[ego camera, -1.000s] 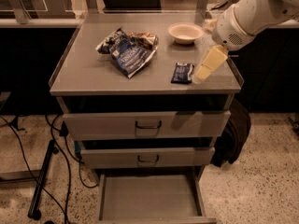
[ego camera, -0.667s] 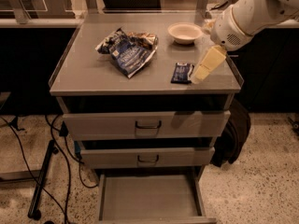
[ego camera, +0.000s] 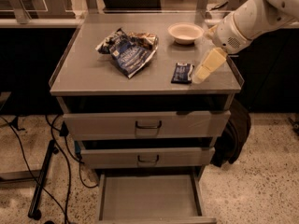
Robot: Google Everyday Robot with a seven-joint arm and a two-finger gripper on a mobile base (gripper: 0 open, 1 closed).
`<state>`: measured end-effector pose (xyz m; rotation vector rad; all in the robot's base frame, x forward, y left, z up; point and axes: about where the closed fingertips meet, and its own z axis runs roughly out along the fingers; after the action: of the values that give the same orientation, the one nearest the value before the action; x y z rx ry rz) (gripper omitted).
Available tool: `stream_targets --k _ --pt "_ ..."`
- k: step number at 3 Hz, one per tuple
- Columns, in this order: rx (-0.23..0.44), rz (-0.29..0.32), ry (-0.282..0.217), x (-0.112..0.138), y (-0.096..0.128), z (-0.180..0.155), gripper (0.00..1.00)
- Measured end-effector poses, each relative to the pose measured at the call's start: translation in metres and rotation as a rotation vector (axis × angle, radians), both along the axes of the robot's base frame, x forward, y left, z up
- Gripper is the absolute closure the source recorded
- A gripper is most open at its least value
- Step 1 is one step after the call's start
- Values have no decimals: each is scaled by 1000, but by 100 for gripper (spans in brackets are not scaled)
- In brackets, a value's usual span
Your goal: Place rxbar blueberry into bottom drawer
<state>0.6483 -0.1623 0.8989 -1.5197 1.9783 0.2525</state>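
Observation:
The rxbar blueberry [ego camera: 181,72], a small flat dark navy bar, lies on the grey cabinet top [ego camera: 88,73] near its front right. My gripper [ego camera: 204,72] with cream fingers hangs from the white arm just right of the bar, tips low near the surface beside it. The bar is not held. The bottom drawer [ego camera: 150,199] is pulled out below, its flat grey floor bare.
A wrinkly blue-and-silver chip bag [ego camera: 128,51] lies left of centre on the top. A white bowl [ego camera: 185,32] stands at the back right. The two upper drawers [ego camera: 146,124] are shut. Cables and a stand leg [ego camera: 42,181] lie on the floor at left.

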Motion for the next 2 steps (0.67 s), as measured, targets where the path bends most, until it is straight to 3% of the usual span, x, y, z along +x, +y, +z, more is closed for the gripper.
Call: stream_targets --k 2 --pt "51 15 43 18 4 -20 0"
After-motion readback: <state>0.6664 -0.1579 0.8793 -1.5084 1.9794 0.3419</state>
